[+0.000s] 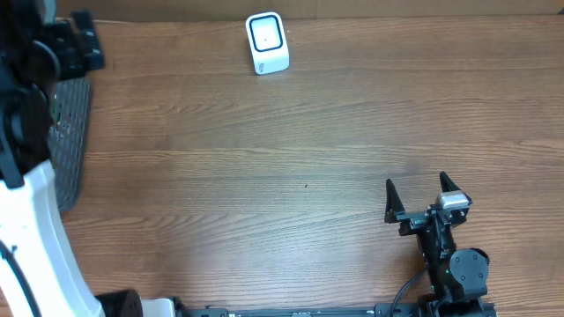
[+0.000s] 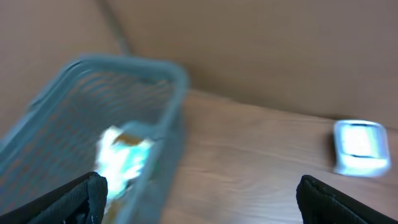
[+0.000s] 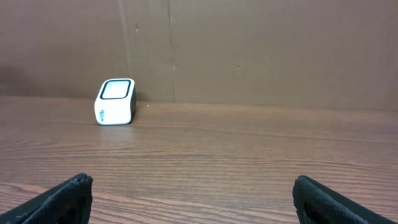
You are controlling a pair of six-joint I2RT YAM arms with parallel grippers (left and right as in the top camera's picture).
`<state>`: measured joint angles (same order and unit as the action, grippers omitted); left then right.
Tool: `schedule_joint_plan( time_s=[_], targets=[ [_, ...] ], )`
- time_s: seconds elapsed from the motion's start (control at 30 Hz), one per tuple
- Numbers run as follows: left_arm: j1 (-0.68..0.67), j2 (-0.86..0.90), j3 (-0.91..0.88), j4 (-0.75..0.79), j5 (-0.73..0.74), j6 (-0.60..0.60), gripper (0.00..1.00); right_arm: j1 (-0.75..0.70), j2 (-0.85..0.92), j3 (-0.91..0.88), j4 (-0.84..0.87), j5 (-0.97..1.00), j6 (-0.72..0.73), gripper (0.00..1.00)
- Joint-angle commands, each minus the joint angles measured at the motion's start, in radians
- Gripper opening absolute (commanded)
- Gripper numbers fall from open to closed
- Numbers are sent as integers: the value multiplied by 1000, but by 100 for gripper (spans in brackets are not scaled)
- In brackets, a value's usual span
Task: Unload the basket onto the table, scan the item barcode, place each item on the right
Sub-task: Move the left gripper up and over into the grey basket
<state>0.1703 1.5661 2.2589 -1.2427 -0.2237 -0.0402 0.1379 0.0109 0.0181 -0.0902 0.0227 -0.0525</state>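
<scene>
Two arms share one wooden table (image 1: 264, 176). At its far left edge sits a mesh basket (image 2: 163, 70) with a pale item (image 2: 124, 158) lying inside. Blur hides the item's barcode, its long axis and which way it points. Above the basket hovers the left gripper (image 2: 199, 196), jaws spread wide and holding nothing. A white scanner (image 1: 265, 41) stands near the back edge, window facing up, with a wide stretch of wood around it. Near the front right edge, the right gripper (image 1: 417, 187) points toward the back, jaws wide and empty.
</scene>
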Motion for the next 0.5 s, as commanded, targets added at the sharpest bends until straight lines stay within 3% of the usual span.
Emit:
schedule_joint_plan(
  time_s=[0.0, 0.3, 0.47],
  targets=[
    [113, 47, 19, -30, -71, -83, 100, -3, -8, -10, 7, -2, -1, 100],
    [427, 137, 10, -154, 118, -220, 99, -3, -8, -10, 6, -2, -1, 100],
    [566, 187, -23, -196, 211, -229, 99, -3, -8, -10, 7, -2, -1, 100]
  ],
)
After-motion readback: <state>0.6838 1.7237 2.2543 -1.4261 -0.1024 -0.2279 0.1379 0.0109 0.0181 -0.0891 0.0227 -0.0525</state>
